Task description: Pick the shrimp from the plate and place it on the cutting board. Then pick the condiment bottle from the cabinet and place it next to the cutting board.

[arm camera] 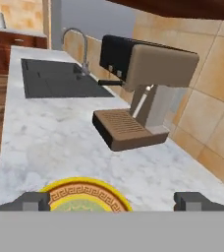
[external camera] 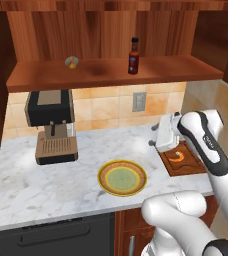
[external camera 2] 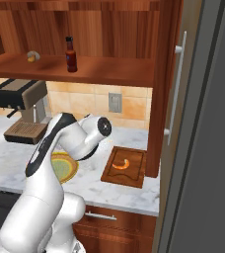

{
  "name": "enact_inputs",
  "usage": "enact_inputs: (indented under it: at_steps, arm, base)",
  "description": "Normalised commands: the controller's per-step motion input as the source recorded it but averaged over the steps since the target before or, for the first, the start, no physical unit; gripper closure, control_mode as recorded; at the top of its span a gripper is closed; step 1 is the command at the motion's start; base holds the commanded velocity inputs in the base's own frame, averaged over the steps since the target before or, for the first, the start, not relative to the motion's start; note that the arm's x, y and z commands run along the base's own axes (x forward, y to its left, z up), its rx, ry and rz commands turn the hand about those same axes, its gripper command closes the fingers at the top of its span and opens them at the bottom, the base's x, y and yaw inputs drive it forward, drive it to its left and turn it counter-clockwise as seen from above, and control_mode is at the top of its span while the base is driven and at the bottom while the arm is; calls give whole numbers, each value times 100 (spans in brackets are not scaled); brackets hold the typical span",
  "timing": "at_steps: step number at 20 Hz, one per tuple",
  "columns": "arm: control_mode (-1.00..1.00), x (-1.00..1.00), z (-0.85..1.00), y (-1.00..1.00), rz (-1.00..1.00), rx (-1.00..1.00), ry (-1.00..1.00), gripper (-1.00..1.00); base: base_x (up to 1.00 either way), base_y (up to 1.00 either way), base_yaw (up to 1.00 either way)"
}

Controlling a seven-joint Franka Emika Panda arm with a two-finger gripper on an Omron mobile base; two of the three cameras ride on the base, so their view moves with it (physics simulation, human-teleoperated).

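Observation:
The small orange shrimp point(external camera: 177, 157) point(external camera 2: 121, 163) lies on the dark cutting board point(external camera: 191, 165) point(external camera 2: 134, 170) at the right end of the counter. The yellow-rimmed plate point(external camera: 122, 178) point(external camera 2: 67, 168) point(arm camera: 84, 193) sits bare near the counter's front edge. On the cabinet shelf point(external camera: 111, 75) point(external camera 2: 104, 69) the condiment bottle point(external camera: 133, 56) point(external camera 2: 71, 54) stands upright. My gripper point(external camera: 153, 136) point(arm camera: 114, 202) hangs open and holds nothing, just left of the board and above the counter. It points left along the counter, over the plate's far rim.
A coffee machine point(external camera: 51, 125) point(external camera 2: 20, 106) point(arm camera: 143, 83) stands at the back left of the counter. Beyond it are a dark sink point(arm camera: 55, 78) and a faucet point(arm camera: 77, 42). A small round yellowish object point(external camera: 72, 62) point(external camera 2: 32, 57) sits on the shelf. A tall panel with a handle point(external camera 2: 176, 89) borders the board on the right.

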Motion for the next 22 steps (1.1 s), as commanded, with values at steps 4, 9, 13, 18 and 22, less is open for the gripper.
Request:
enact_inputs:
  at_steps: [4,9,13,18,22]
  arm:
    - [-100,-26,32,25,7,-15,-11,-100]
    - [-100,-24,31,25,7,-11,-11,-100]
    - [-100,-21,34,25,7,-7,-11,-100]
    - [-100,-15,35,17,7,-1,-9,-100]
    - [-100,-11,31,14,6,0,-7,-100]
  base:
    - [0,0,0]
    - [0,0,0]
    - [0,0,0]
    - [0,0,0]
    - [0,0,0]
